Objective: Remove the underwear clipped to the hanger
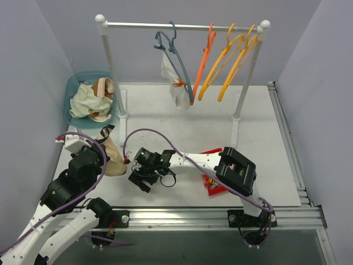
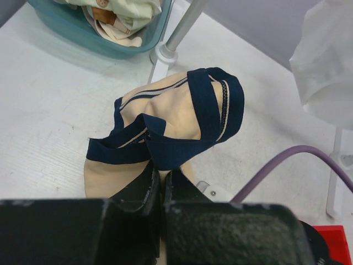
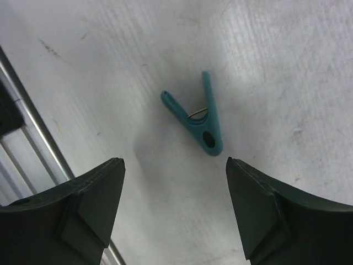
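Observation:
The plain white underwear [image 1: 175, 83] hangs from a blue-grey hanger [image 1: 176, 61] on the rail, held by an orange clip [image 1: 179, 84]; its edge shows in the left wrist view [image 2: 325, 61]. The cream underwear with dark trim [image 2: 176, 113] is off the hanger. My left gripper [image 2: 161, 178] is shut on its trim, high over the table's left side [image 1: 105, 152]. My right gripper [image 3: 175, 171] is open and empty, pointing down at the table near a teal clip [image 3: 196, 118]; in the top view it [image 1: 140, 179] is just right of the cream underwear [image 1: 115, 160].
A teal basket [image 1: 74, 88] at the back left holds pale green [image 1: 85, 102] and peach-tan [image 1: 105, 87] cloths. Orange [image 1: 207, 55] and yellow hangers [image 1: 231, 61] hang empty on the rail. The rack's left post [image 2: 179, 36] stands just beyond the cream underwear. A red object [image 1: 212, 185] lies under the right arm.

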